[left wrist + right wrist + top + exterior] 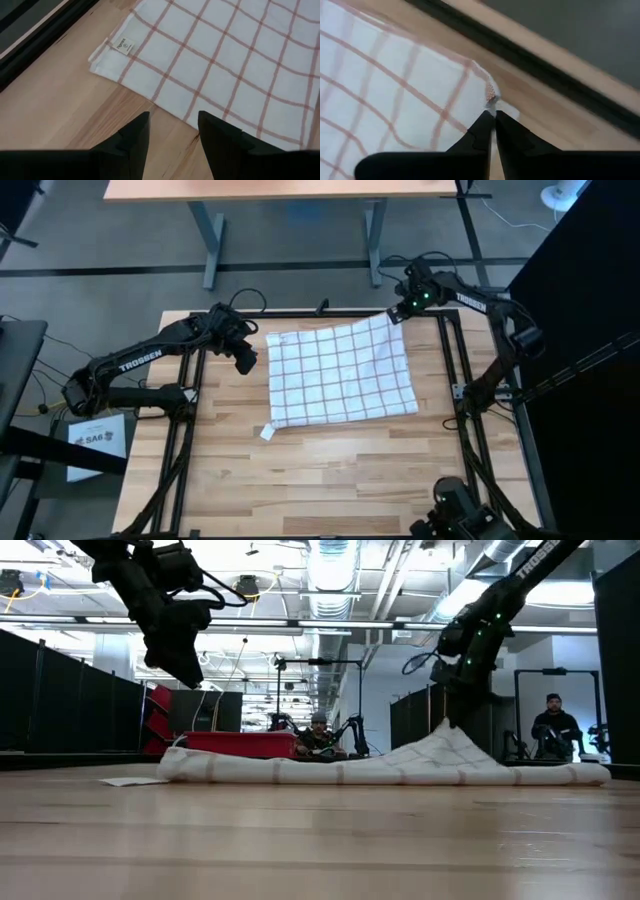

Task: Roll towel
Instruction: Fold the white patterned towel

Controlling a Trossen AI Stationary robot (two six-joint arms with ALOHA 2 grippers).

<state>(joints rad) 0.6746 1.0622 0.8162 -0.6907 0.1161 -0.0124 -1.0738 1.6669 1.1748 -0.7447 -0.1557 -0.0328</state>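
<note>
High view showed the towel spread mid-table. The right gripper, jaws pinched on its far right corner, lifted that into a peak. The left gripper hovered unclenched beside the left edge. Rolling well likely needed both far corners drawn nearward evenly.

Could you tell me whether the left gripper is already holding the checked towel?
No: in the left wrist view the left gripper is open above bare wood, beside the thin white cloth towel with reddish-brown check lines.
</note>
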